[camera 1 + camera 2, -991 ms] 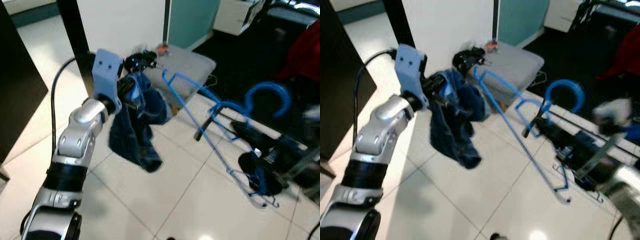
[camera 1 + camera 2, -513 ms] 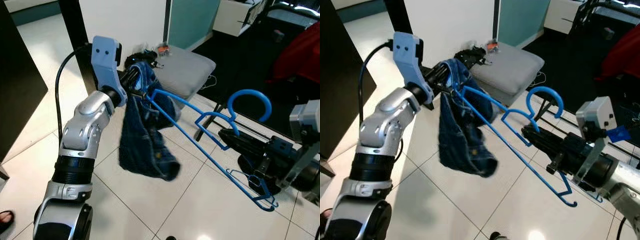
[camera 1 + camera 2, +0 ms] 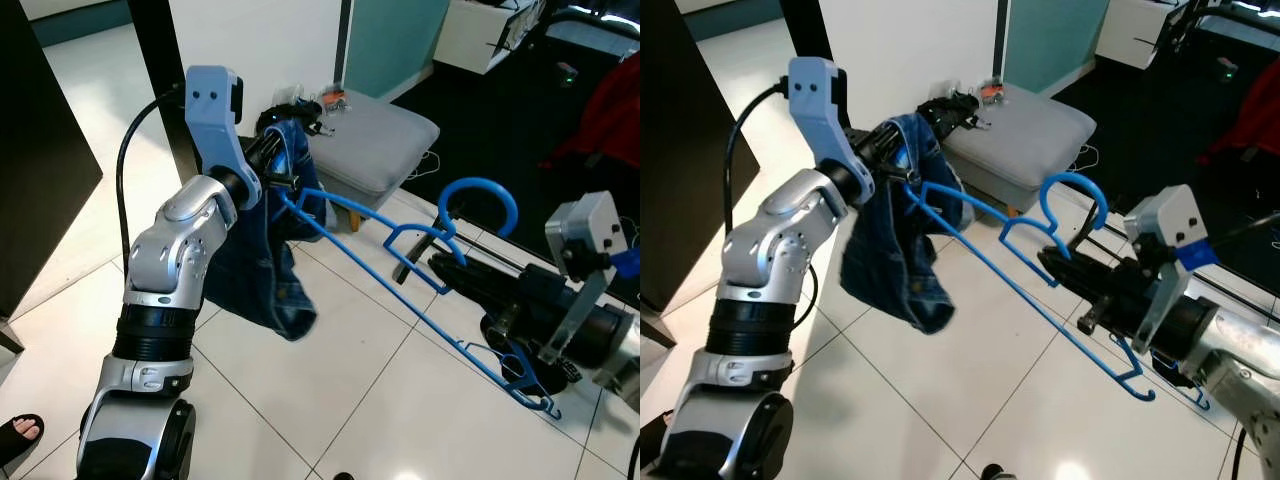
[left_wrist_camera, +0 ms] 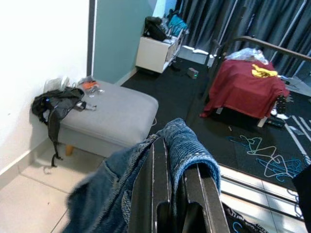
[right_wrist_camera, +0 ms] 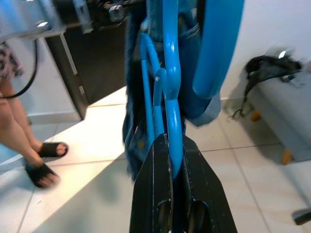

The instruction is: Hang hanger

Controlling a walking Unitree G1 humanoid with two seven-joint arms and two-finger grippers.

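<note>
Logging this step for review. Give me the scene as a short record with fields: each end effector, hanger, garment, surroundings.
left end effector: shut on the denim garment, held up in the air
right end effector: shut on the blue hanger just below its hook
blue hanger: far end in front of the denim garment
denim garment: hangs loose above the tiled floor
surroundings: grey ottoman behind; a person's sandalled foot at the robot's left
</note>
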